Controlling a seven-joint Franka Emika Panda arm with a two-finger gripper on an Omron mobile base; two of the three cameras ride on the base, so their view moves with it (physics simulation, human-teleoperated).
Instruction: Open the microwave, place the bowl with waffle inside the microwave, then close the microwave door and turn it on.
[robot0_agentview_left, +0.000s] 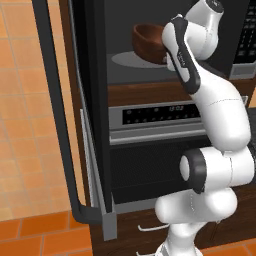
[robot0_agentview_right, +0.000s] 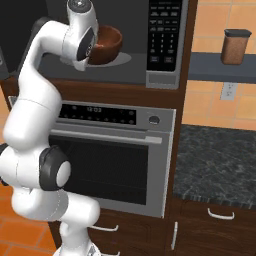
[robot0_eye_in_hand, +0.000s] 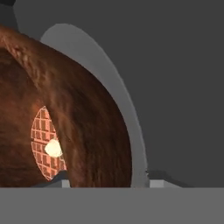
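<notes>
With wide black-glass microwave door (robot0_agentview_left: 55, 110) swung open: round reddish-brown wooden bowl with waffle (robot0_agentview_right: 106, 44) resting on grey round plate (robot0_agentview_left: 131, 59) inside microwave (robot0_agentview_right: 165, 75). Two-finger gripper (robot0_eye_in_hand: 107, 183) straddling rim, grip undeterminable. Outstanding: withdrawal, door closing, start.

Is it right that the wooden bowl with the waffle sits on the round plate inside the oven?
Not the oven. The wooden bowl sits on the round plate inside the microwave, above the oven, as the right base view shows.
</notes>
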